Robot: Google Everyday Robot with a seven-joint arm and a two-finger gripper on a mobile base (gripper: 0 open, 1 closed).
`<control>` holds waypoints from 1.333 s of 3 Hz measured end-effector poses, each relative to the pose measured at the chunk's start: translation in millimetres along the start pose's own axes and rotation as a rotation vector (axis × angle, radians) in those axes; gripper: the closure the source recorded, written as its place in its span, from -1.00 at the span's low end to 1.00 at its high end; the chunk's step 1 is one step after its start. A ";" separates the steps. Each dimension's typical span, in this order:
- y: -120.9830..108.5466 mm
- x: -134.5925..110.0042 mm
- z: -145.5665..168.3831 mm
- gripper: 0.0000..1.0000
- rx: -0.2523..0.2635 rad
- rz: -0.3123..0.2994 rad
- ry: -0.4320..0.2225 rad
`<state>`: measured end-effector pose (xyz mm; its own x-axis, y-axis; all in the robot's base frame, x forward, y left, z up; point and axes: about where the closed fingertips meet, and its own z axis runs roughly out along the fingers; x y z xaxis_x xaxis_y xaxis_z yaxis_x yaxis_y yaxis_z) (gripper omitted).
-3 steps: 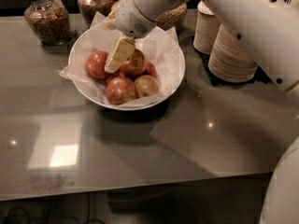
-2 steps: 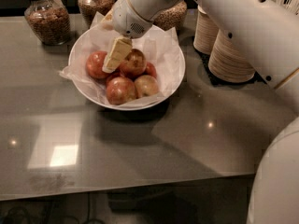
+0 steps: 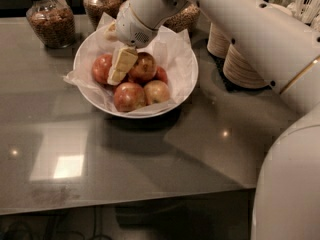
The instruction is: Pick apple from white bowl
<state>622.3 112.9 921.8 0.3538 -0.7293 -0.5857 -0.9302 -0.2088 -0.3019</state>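
Note:
A wide white bowl [image 3: 186, 86] lined with crinkled white paper stands on the grey table. It holds several red-yellow apples. The top apple [image 3: 145, 66] lies in the middle of the pile, with others at the left [image 3: 101, 68] and the front [image 3: 129, 96]. My gripper [image 3: 121, 68] reaches down from the white arm into the bowl. It sits between the left apple and the top apple, against the left side of the top apple. No apple is lifted.
Two glass jars of brown grains [image 3: 50, 24] [image 3: 100, 6] stand behind the bowl at the back left. Stacks of tan disposable bowls [image 3: 245, 66] stand at the right. The arm [image 3: 240, 29] crosses above the back right of the table.
The gripper has moved slightly down and to the left, deeper among the apples. The apples and the bowl have not moved.

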 end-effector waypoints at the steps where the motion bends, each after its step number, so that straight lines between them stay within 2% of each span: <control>1: 1.5 1.6 3.9 -0.54 -0.010 0.004 -0.001; 2: 4.1 3.2 11.7 -0.52 -0.033 0.013 -0.002; 4: 4.4 1.8 12.2 -0.52 -0.047 0.022 -0.003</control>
<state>620.0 118.6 910.2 0.3338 -0.7319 -0.5940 -0.9412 -0.2234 -0.2536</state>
